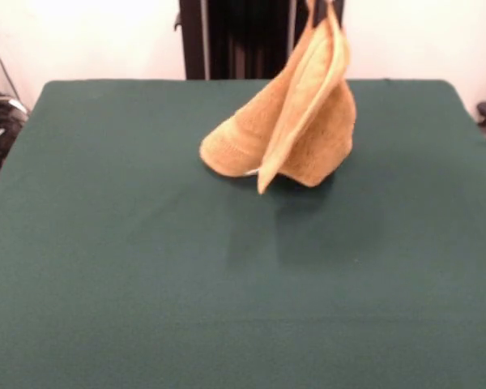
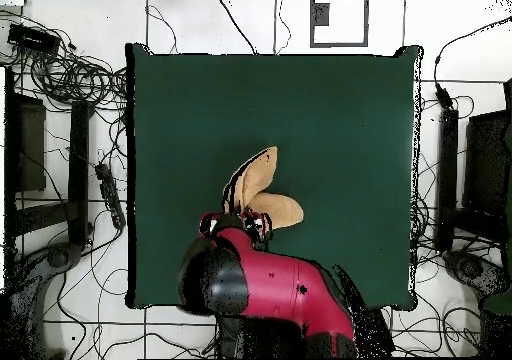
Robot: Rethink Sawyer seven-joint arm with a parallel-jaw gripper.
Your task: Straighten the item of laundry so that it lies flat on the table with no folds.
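The orange-tan towel [image 1: 304, 113] hangs lifted from one corner at the top edge of the front view, folded on itself into a cone-like drape. Its lower left lobe reaches down to the green table [image 1: 146, 267]; I cannot tell whether the rest touches. My gripper [image 1: 324, 5] shows only at the top edge, shut on the towel's upper corner. In the overhead view the towel [image 2: 262, 181] spreads in two lobes just beyond the red arm's wrist [image 2: 236, 228], which hides the gripper. The table [image 2: 340, 106] surrounds it.
The red and black arm [image 2: 270, 291] reaches in over the table's near edge in the overhead view. Cables and dark equipment [image 2: 60, 76] lie on the floor around the table. The black pedestal [image 1: 243, 36] stands behind the far edge.
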